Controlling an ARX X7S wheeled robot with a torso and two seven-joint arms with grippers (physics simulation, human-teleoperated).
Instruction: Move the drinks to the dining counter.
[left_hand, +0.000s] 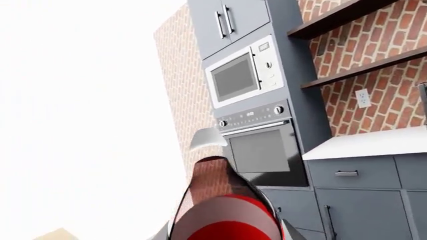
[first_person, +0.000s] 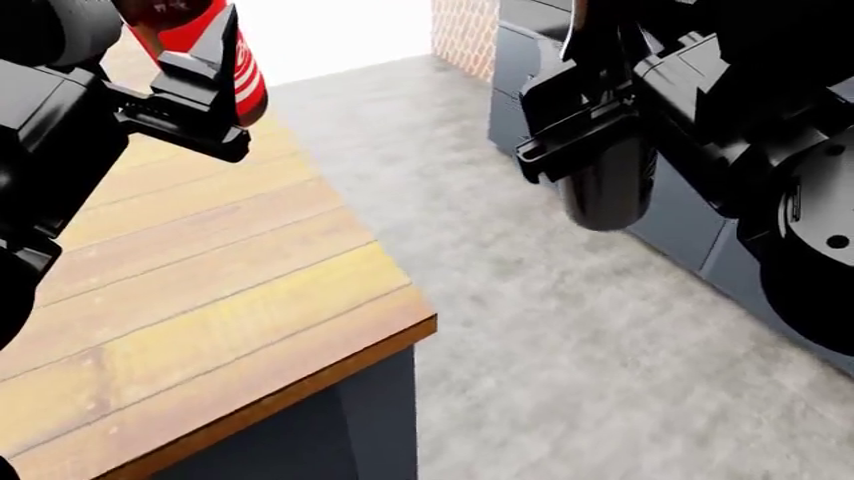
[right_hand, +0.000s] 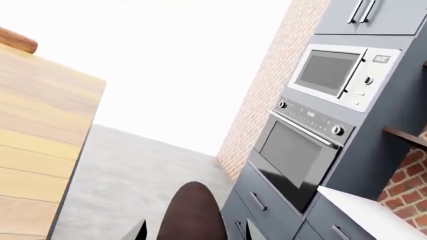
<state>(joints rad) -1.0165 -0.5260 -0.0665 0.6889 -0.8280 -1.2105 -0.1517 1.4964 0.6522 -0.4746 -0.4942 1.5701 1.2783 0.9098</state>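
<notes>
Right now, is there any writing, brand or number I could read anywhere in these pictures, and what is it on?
None is legible.
Cola bottle in the left hand: white marks on red label, unreadable.
Microwave: small badge, blurred.
Oven: panel markings too small.
Wine bottle in the right hand: no label shows.

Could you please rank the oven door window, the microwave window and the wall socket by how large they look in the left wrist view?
1. Oven door window, largest.
2. Microwave window, a little smaller; the slanted view makes the gap with the oven window unsure.
3. Wall socket, clearly smallest.
</notes>
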